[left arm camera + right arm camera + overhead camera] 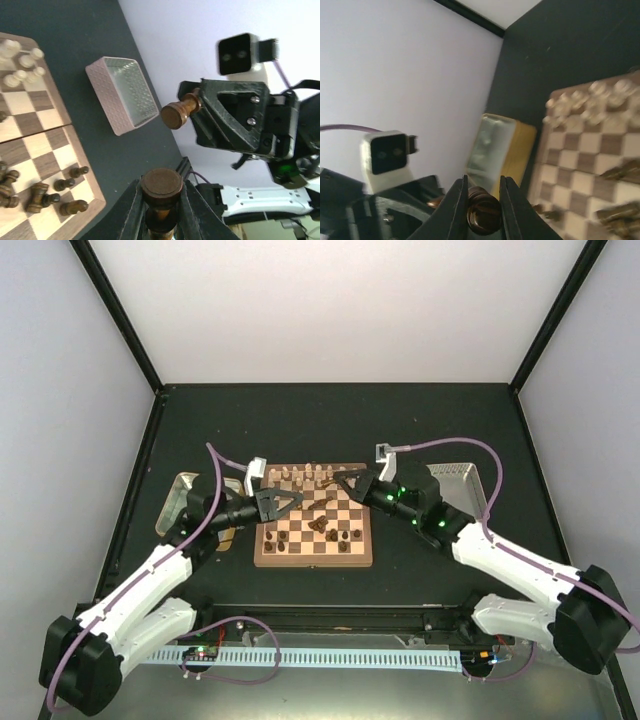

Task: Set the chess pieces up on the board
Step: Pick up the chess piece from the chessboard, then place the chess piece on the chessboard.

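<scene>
The left claw [161, 197] is pinching a dark chessman [161, 184] around its body, jaws drawn nearly together and the round base facing its camera. The right claw [482, 195] is gripping a second dark chessman [482, 214] just as narrowly. Both are hanging in the air over the board [313, 561], facing each other (whether for a handover or two separate placements is hard to say). The pale pieces [20, 62] are crowding the far rows, and loose dark pieces [40, 195] are standing or lying on the near squares. These turned wooden men are looking light, hard, slick and easy to tip, so gripping the narrow waist above the base is seeming safest.
</scene>
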{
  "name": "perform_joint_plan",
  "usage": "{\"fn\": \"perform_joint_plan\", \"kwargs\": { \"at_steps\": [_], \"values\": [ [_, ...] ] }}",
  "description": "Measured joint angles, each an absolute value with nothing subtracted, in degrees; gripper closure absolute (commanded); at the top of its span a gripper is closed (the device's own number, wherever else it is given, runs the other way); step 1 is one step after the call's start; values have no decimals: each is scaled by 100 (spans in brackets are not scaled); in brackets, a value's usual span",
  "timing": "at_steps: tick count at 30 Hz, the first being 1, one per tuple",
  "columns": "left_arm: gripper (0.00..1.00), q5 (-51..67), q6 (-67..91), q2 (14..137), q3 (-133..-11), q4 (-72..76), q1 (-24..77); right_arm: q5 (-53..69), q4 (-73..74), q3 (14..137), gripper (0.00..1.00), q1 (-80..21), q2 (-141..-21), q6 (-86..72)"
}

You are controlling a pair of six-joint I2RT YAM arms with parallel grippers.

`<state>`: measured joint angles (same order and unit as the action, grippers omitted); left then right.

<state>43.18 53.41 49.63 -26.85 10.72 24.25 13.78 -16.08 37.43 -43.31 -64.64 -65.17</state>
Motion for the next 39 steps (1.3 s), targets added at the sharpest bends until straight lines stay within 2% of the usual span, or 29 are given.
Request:
{"fn": "perform_joint_plan", "kwargs": {
  "at_steps": [3, 8, 16, 26, 39],
  "values": [
    [99, 4003, 5068, 4921, -2915, 502, 2386, 928, -786, 4108, 99, -4394, -6377, -5673],
    [98, 2729, 4604, 4519, -3483, -703, 2327, -49, 311, 4569, 99, -4915, -6449, -4491],
    [98, 1168, 4217, 3806, -3822, -1737, 2281, -1535, 1345, 5194, 98, -6427, -7699, -3336],
    [98, 888, 4093, 3671, -3911, -2147, 2244, -2493, 1708, 5741, 97, -7194, -9268, -2679],
    [98, 926, 4115, 3675, -3813, -2143, 2213, -2779, 1551, 5719, 95, -7463, -9533, -2408]
  ]
}}
